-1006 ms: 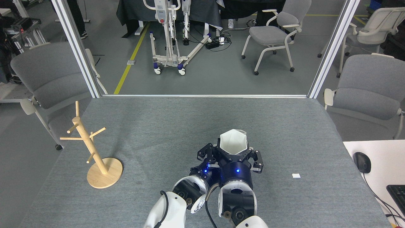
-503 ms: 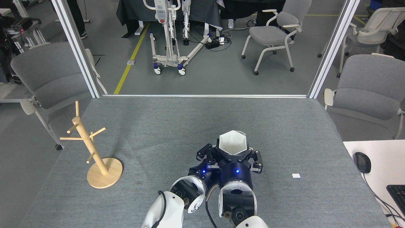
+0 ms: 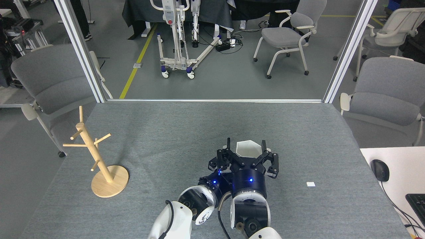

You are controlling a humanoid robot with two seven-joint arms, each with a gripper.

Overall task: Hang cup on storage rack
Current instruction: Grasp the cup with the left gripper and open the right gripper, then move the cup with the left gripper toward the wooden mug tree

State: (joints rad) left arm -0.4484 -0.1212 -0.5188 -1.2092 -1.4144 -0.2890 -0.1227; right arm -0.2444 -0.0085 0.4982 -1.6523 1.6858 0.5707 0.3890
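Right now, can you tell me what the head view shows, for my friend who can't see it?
A white cup is held up above a gray table, with the right tool open around it, fingers raised on either side. The left tool's state is hidden behind the right one. A wooden mug tree with empty pegs stands far to the left.

From where I look, no text, label, brand, number or sign is readable on anything in view.
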